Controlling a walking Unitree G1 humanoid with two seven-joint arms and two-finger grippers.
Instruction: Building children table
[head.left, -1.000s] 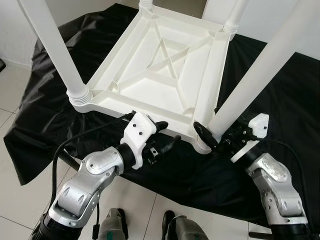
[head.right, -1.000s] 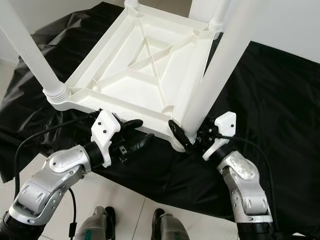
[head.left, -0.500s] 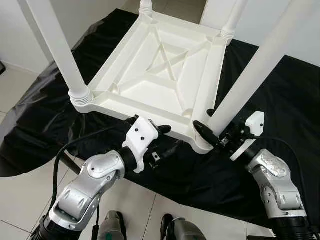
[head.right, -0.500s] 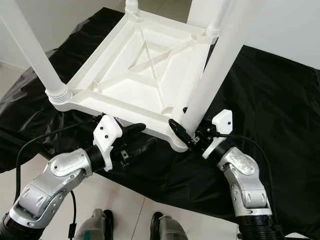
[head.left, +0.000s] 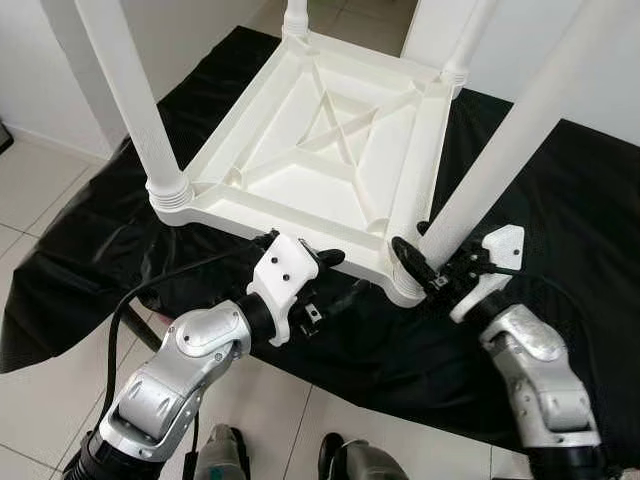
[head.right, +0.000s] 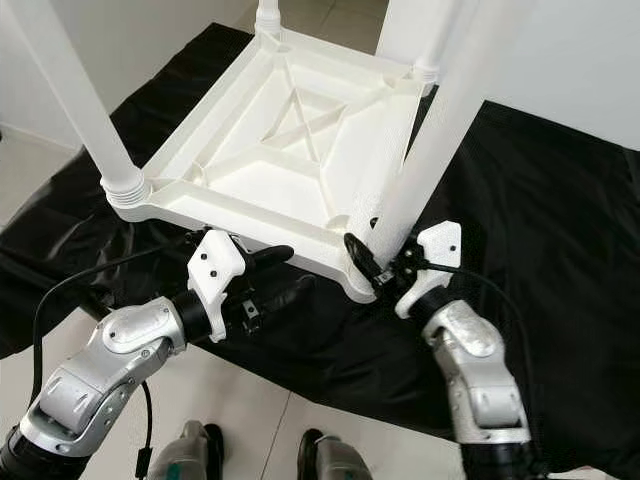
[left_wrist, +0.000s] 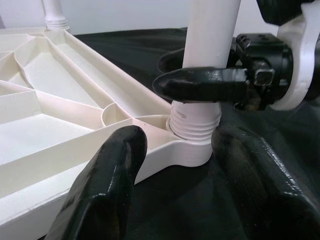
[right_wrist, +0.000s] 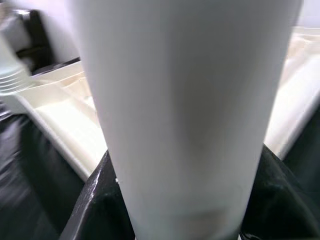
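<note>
**Upturned table on black sheet, leg gripped at the near corner**

A black sheet (head.left: 560, 250) covers the work surface; pale floor tiles (head.left: 40, 190) lie beyond its edge. The white table (head.left: 330, 160) rests upside down. The right gripper (head.left: 425, 262) clasps the near leg (head.left: 500, 160) just above its socket. The left wrist view reveals the left gripper (left_wrist: 180, 165) spread wide, straddling the table's near edge beside that socket.

No readable text, labels or numbers anywhere.
</note>
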